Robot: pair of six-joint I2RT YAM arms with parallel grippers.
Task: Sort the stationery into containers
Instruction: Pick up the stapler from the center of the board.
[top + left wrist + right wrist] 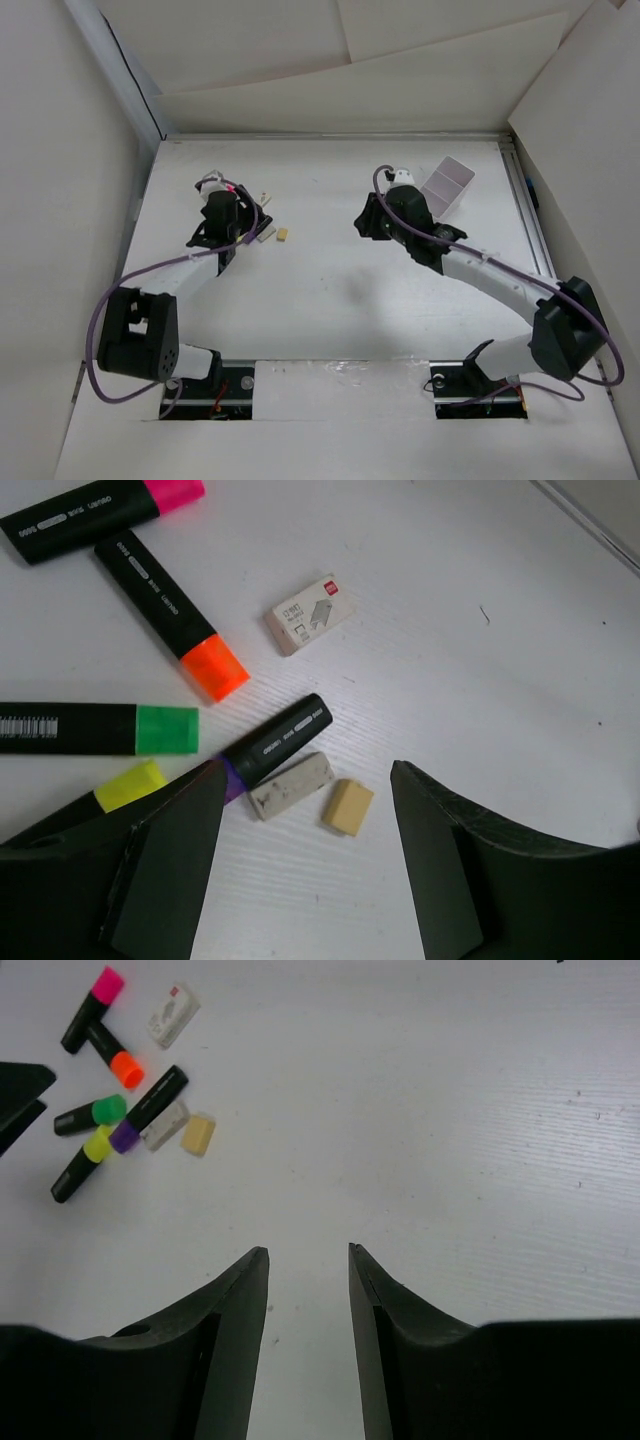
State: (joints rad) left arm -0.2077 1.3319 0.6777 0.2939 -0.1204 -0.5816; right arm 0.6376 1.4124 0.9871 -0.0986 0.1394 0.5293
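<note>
- Step in hand — judged as the start of a pick. No marker is held, and the markers (170,615) lie loose in a cluster on the table (330,300), well to the left of the tray (447,182).
- The left gripper (300,870) hangs over that cluster with its jaws wide apart and nothing between them.
- The right gripper (308,1300) is just left of the tray, jaws parted by a narrow gap and empty. Its own view faces away from the tray, towards the cluster.
- Whether the tray holds anything cannot be told; it is too small in the top view.
- The next move likely calls for the left jaws to come down on one marker only. The purple marker (275,742) lies nearest their line.
- That pick is cramped: a grey eraser (292,785) lies against the purple marker, with a tan eraser (348,807) just beside it. The jaws would need to straddle the black body, not the erasers.
- A staple box (312,613) lies apart from the markers, on their tray-ward side.
- Open room: bare table spans the stretch between cluster and tray, so a carry towards the tray looks unobstructed.
- Edges: the tray sits near the table's far right corner, close to the wall (570,150) — little slack beyond it for a drop.
</note>
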